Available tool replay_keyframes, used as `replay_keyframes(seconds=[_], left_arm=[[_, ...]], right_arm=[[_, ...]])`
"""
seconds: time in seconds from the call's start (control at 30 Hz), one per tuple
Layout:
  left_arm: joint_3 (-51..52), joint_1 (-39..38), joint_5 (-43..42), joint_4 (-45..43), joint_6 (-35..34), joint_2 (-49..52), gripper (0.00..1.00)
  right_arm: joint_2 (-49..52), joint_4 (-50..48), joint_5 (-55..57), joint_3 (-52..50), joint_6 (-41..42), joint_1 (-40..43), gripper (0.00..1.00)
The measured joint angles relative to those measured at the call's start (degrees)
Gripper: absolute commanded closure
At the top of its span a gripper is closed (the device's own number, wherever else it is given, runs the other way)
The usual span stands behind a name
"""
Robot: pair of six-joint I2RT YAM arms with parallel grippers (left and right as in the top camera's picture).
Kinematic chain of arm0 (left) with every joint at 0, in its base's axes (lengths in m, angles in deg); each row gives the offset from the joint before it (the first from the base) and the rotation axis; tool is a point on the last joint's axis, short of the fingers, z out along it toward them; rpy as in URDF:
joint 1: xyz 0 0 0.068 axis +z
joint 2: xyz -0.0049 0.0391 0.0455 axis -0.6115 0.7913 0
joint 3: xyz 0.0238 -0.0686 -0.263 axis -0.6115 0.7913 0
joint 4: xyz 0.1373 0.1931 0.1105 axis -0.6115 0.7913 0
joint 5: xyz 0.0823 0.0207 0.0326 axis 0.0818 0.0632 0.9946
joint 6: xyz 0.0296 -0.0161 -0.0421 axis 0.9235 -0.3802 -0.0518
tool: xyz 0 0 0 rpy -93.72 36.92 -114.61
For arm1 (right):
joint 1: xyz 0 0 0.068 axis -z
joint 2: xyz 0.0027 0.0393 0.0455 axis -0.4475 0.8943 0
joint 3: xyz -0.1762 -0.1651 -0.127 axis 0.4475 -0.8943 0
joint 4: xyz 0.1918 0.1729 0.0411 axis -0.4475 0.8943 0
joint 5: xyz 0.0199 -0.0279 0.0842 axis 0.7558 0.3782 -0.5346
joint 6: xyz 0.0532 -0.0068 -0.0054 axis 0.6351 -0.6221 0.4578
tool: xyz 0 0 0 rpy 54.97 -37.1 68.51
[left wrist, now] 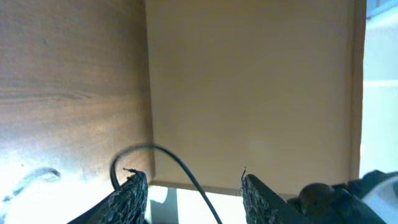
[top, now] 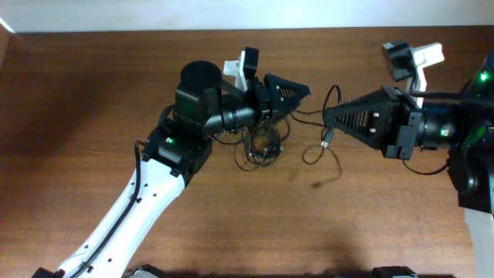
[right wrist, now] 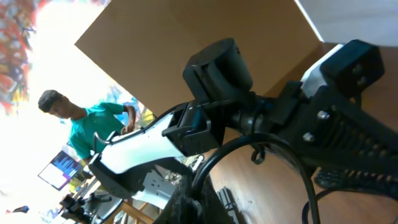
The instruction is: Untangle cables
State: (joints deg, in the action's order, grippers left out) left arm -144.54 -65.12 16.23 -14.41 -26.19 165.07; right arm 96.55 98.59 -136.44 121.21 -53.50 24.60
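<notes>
The cables lie as a loose black knot (top: pixel 261 147) on the brown table just under my left wrist. A separate loop (top: pixel 312 154) with a small plug (top: pixel 326 141) trails toward the right. My left gripper (top: pixel 302 92) points right, above and right of the knot. In the left wrist view its jaws (left wrist: pixel 193 180) stand open, and one thin strand (left wrist: pixel 180 165) runs loosely between them, not pinched. My right gripper (top: pixel 327 116) points left, facing it. In the right wrist view that gripper (right wrist: pixel 189 190) is shut on a cable (right wrist: pixel 206 167) that arcs up from its tips.
The table's far edge meets a white wall (top: pixel 116 15). A beige panel (left wrist: pixel 249 81) fills the left wrist view beyond the table. My left arm (right wrist: pixel 211 68) crowds the right wrist view, with a person in a green shirt (right wrist: pixel 93 124) far behind it.
</notes>
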Motion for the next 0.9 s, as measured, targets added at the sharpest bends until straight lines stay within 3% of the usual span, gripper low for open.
replay_keyframes(seconds=[0.1, 0.2, 0.47, 0.63, 0.9], left_arm=[[0.0, -0.02, -2.23, 0.0, -0.63, 0.0, 0.5], [0.0, 0.0, -3.45, 0.0, -0.81, 0.0, 0.44], [0.0, 1.11, -3.3, 3.54, 1.2, 0.02, 0.5], [0.0, 1.9, -3.26, 5.44, 1.29, 0.07, 0.48], [0.0, 2.01, -5.97, 1.4, -3.72, 0.07, 0.46]], right_arm=[[0.0, 0.0, 1.46, 0.0, 0.0, 0.0, 0.96], [0.02, -0.09, 2.1, 0.0, -0.02, 0.0, 0.96], [0.02, -8.5, 2.73, 0.0, 0.11, 0.0, 0.96], [0.0, -10.03, 2.91, 0.0, -2.47, 0.0, 0.96], [0.0, -10.03, 2.93, 0.0, -5.22, 0.0, 0.96]])
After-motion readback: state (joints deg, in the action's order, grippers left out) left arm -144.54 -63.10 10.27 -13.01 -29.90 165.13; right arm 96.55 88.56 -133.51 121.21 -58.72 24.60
